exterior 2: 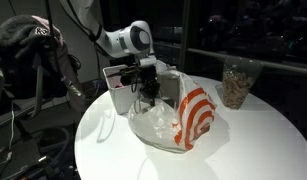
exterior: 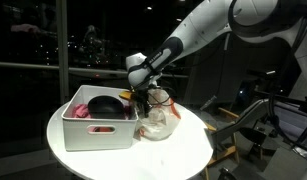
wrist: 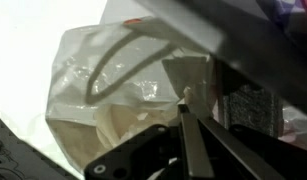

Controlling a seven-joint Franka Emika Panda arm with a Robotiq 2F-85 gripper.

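My gripper (exterior: 147, 99) hangs over a clear plastic bag (exterior: 159, 121) on a round white table (exterior: 185, 152). In an exterior view the bag (exterior 2: 179, 122) shows a red and white striped pattern, and my gripper (exterior 2: 148, 88) reaches down onto its top edge. In the wrist view the two fingers (wrist: 183, 100) meet at their tips, shut on a fold of the crinkled bag (wrist: 98, 75). The bag's contents cannot be made out.
A white bin (exterior: 97, 132) stands beside the bag and holds a black object (exterior: 105, 104) and a pink one (exterior: 82, 111). A clear container of brown pieces (exterior 2: 236, 84) stands at the table's far side. Chairs and equipment (exterior: 259, 118) surround the table.
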